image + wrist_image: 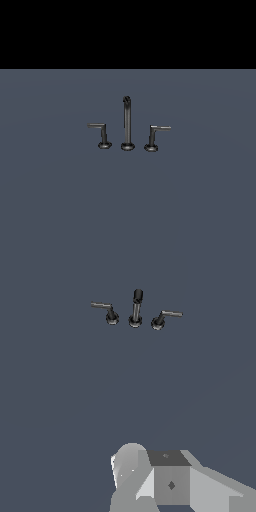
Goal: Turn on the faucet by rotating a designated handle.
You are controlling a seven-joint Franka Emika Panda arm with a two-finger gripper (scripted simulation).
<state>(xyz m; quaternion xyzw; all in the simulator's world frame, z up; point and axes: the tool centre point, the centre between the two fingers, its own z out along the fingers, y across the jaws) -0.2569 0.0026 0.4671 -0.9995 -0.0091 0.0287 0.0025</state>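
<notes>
Faucet (pixel 127 125) stands mid-worktop (pixel 50 200), well apart from every edge; designated handle (pixel 101 134) sits just beside the spout on the exterior view's left. Claw (pixel 170 481) is near no piece; its grip state cannot be told.

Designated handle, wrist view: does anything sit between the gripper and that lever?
Nothing visible does. In the wrist view only bare grey surface lies between the gripper and the designated handle. The spout and the mirrored lever stand beside the handle, not in front of it.
</notes>
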